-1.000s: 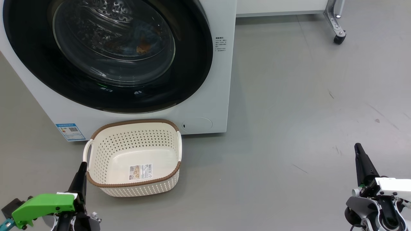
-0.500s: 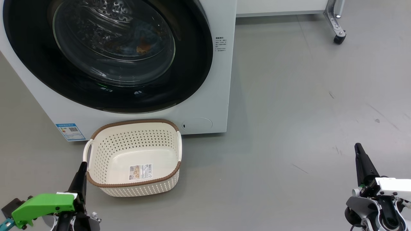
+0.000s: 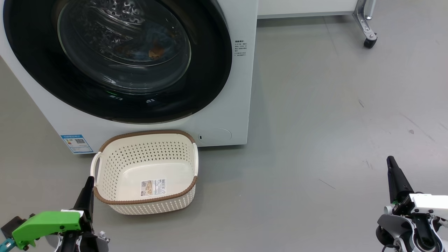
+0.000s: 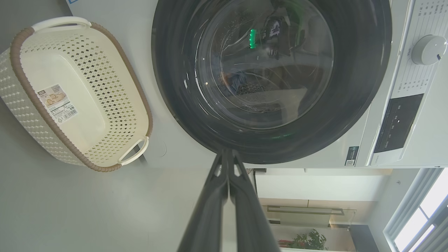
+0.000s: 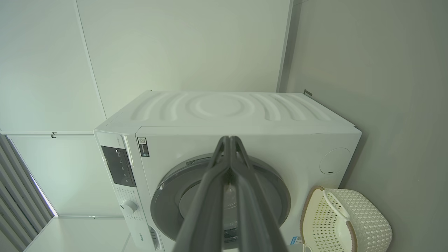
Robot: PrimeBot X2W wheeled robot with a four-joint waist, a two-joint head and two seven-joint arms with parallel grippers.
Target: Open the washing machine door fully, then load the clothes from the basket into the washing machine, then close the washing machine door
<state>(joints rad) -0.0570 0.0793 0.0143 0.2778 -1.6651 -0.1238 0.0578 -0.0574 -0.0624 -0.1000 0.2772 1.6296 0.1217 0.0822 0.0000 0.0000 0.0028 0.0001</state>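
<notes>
Change: nothing has moved in the last second.
Door: the washing machine door [image 3: 210,70], upper left, is shut.
Clothes: the clothes [image 3: 155,52] lie inside, behind it.
Basket: the basket [image 3: 145,204], lower left, is empty.
Claws: left gripper [image 3: 90,182] and right gripper [image 3: 390,162] are pressed together, holding nothing.
Job: looks done.

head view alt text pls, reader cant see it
A white washing machine with its black-rimmed door shut, blue clothes visible behind the glass. An empty cream basket sits on the grey floor in front; the left claw and right claw, both shut, point up from the bottom corners.
</notes>
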